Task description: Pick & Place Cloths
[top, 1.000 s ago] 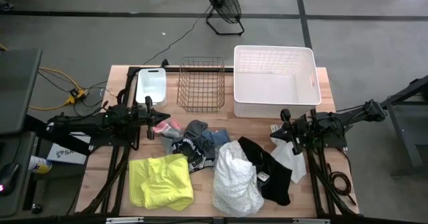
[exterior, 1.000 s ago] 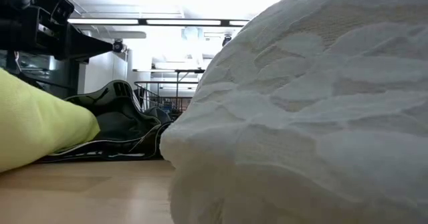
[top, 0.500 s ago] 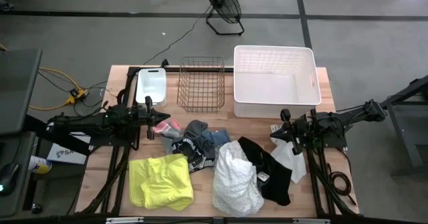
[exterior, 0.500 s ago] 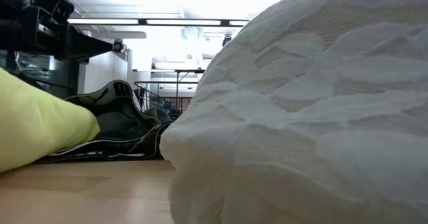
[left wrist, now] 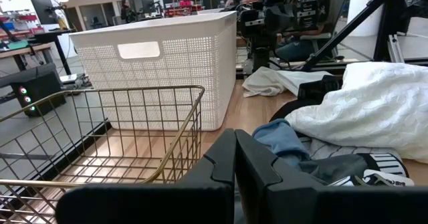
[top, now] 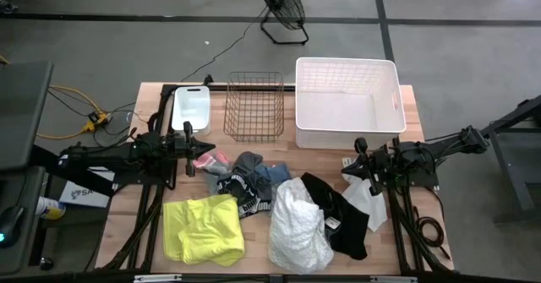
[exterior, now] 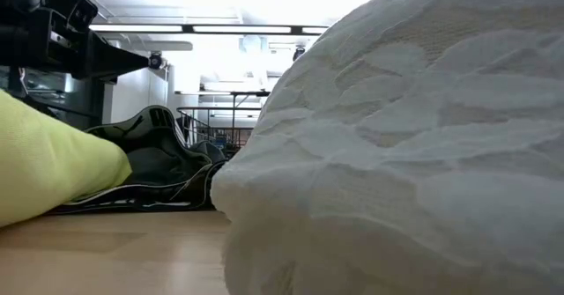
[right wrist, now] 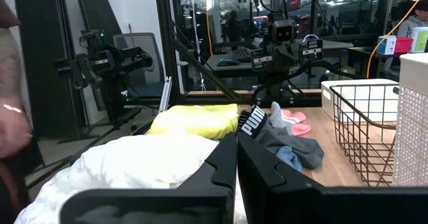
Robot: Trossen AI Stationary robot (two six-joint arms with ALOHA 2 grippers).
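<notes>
Cloths lie across the tabletop's [top: 152, 232] front half: a yellow cloth [top: 203, 228] near the front left corner, a white cloth [top: 298, 228] at the front edge's middle, a black cloth [top: 342, 215] beside it. The left tool [top: 188, 148] waits at the left edge, fingers together, holding nothing. The right tool [top: 362, 159] sits at the right edge, likewise closed and empty.

Crumpled cloths lie loose across the surface: a neon-yellow piece [top: 203, 229] at the left front, a white quilted bundle [top: 298, 227] centre, a black garment [top: 341, 215] beside it, grey-blue [top: 261, 171] and pink-red pieces [top: 212, 160] behind.
</notes>
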